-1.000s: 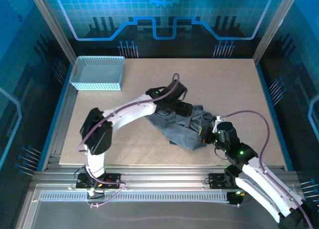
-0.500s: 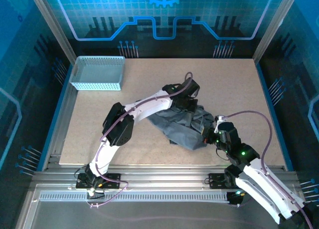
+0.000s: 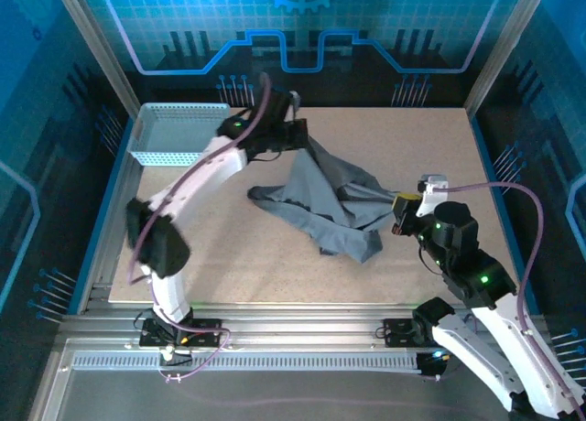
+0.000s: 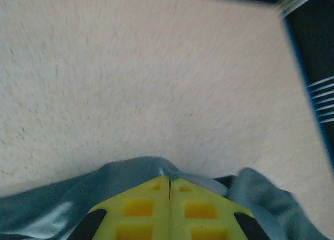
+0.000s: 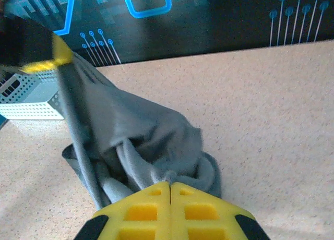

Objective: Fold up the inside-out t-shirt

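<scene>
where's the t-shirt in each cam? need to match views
Top external: shirt mid-table, strung from upper left to right of centre.
Left wrist: shirt along the bottom edge, bunched around the yellow fingers.
Right wrist: shirt centre-left, rising from the right gripper to the upper left.
Shared landmark: left gripper, shut on the shirt's far end.

Dark grey t-shirt (image 3: 325,206) stretches between the left jaws and right jaws.
</scene>
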